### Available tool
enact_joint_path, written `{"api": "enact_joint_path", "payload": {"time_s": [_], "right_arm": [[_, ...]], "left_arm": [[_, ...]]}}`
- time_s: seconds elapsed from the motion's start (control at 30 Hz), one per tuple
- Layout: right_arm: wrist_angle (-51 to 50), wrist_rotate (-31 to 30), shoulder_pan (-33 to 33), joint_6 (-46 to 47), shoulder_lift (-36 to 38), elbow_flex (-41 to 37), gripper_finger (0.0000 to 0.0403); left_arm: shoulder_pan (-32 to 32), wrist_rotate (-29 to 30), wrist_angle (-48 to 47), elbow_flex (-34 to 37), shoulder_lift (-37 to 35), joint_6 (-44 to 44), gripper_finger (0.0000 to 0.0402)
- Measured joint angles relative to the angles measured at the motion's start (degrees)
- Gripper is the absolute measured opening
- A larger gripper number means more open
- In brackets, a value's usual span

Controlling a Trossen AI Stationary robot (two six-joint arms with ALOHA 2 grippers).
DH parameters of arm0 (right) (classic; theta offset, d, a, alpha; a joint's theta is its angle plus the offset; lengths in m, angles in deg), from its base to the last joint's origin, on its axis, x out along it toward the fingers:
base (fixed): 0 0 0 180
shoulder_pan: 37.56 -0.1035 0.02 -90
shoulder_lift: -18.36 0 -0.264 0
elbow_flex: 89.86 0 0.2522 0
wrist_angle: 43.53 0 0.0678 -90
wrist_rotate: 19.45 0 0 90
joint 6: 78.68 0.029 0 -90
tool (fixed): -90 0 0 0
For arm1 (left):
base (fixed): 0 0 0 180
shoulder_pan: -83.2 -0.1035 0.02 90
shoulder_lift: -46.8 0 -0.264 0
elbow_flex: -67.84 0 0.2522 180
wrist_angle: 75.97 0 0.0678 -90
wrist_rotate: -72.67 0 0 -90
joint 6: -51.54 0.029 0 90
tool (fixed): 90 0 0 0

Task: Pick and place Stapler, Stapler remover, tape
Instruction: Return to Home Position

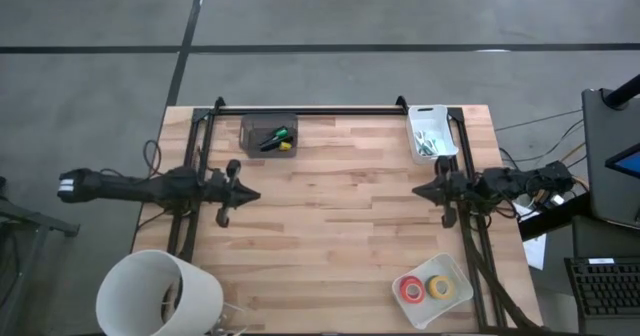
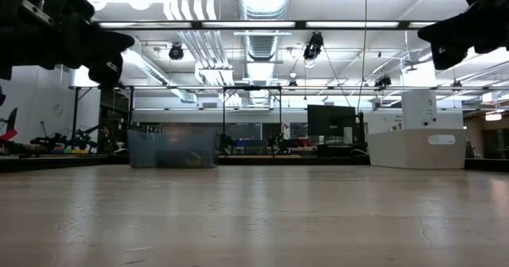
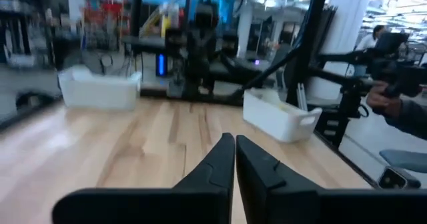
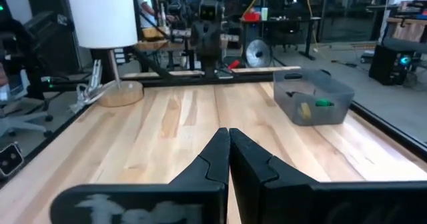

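Across the high view's middle I see the wooden table, w/ left gripper centre-left and right gripper centre-right, both pinched closed, empty, raised off the top. Upper left-centre: dark bin w/ the stapler inside. Lower right: white tray w/ red + yellow tape rolls.
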Motion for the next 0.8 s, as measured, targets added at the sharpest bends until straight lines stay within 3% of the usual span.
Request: {"api": "enact_joint_path", "payload": {"time_s": [0.4, 0.8], "right_arm": [[-0.6, 0.0, 0.0, -2.1, 0.0, -1.5, 0.0008], [1.3, 1.6, 0.0, -4.1, -0.1, -4.3, 0.0008]], "left_arm": [[-0.1, 2.2, -22.5, -1.9, -17.7, 1.6, 0.0014], [-0.2, 5.0, -24.6, -1.2, -18.1, 5.4, 0.0012]]}}
